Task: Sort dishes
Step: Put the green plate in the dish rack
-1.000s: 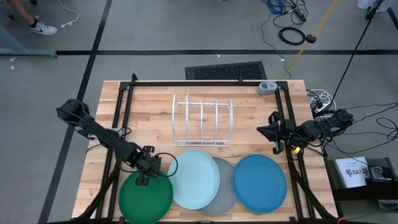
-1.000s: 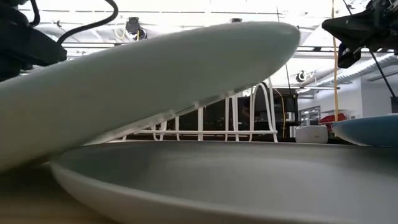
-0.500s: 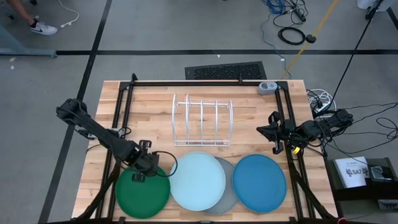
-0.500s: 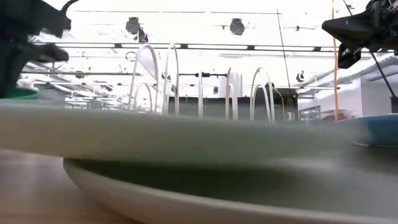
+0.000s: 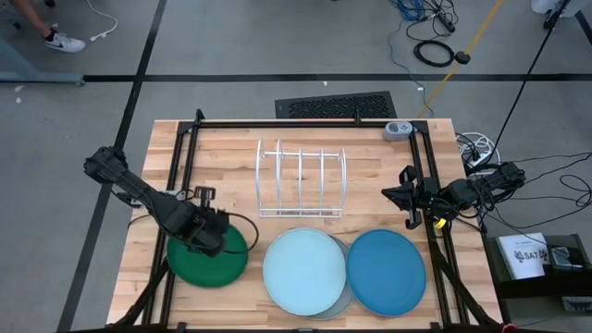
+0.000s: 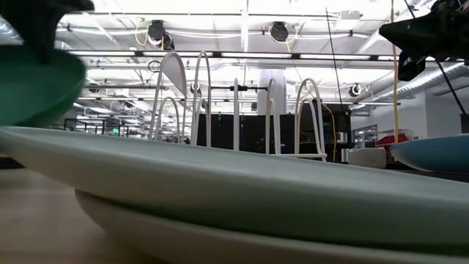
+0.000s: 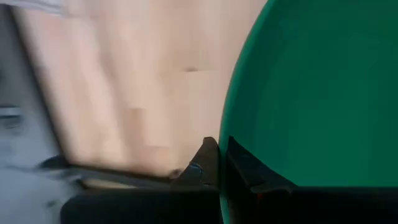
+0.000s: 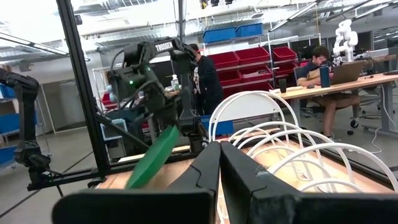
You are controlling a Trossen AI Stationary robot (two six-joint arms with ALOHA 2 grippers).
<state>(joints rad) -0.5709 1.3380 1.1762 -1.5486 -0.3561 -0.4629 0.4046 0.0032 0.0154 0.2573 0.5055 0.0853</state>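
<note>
wooden table [image 5: 231,157] | wire rack [image 5: 301,180] | grey plate [image 5: 344,298] | medium blue plate [image 5: 386,272]

- The desk [image 5: 231,157] was pale wood in butcher-block strips, with a smooth, matt surface.
- The dark green plate [image 5: 227,262] looked like smooth, matt plastic — the left wrist view showed an even surface without glare.
- The pale light blue plate [image 5: 304,269] and the grey plate [image 6: 146,227] under it looked smooth, with a soft satin sheen in the low view.
- The medium blue plate [image 5: 386,272] had the same smooth, low-gloss finish.
- The rack [image 5: 301,179] was thin white-coated wire, slightly glossy.
- The frame [image 5: 305,123] around the desk was black metal bar — matt.
- The left gripper [image 5: 211,233] and right gripper [image 5: 405,205] were dark and matt.
</note>
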